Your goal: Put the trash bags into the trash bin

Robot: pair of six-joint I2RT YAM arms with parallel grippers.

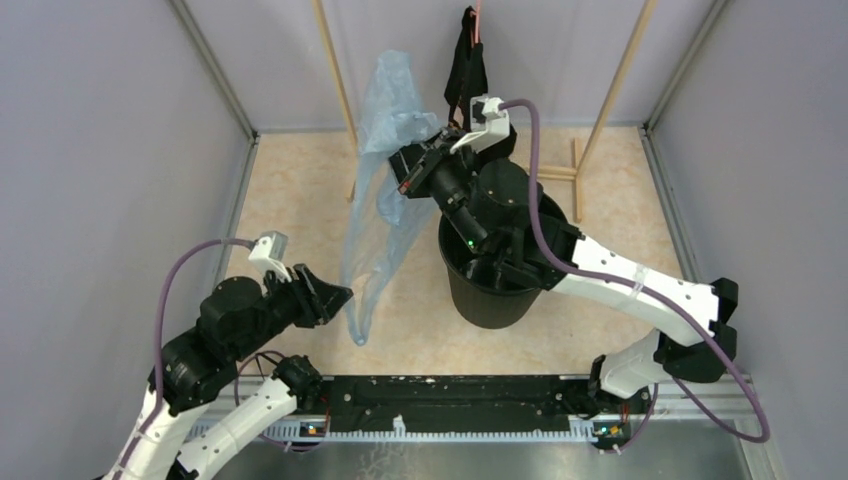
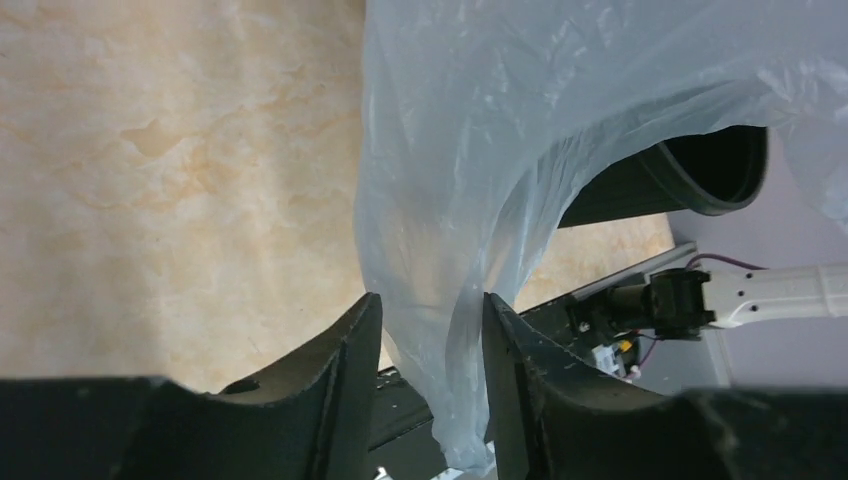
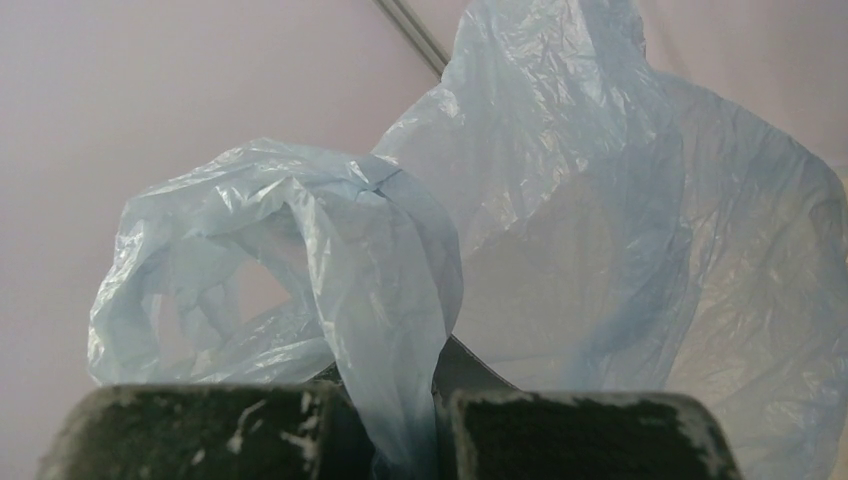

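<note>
Your right claw [image 1: 405, 172] is pressed together on a bunched fold of the trash bag [image 1: 385, 115], holding it high at the upper centre of the overhead view. That is just left of the trash bin [image 1: 490, 295], which stands on the surface [image 1: 290, 200] in the middle of the frame. From there the pale blue film hangs down and to the left, its tail ending at lower left. Your left claw [image 1: 338, 295] stands spread there, with the tail running between its two fingers [image 2: 350, 350]; the film fills the gap but does not look pinched yet. As far as the overhead view shows, none of the bag is inside the bin. To do this step well, I'd judge you should take the tail deep between the jaws rather than at the tips, since thin film slips. Then carry both claws over the rim together so the slack drops inside instead of draping down the outer wall. Mind the right arm lying across the bin's mouth.
</note>
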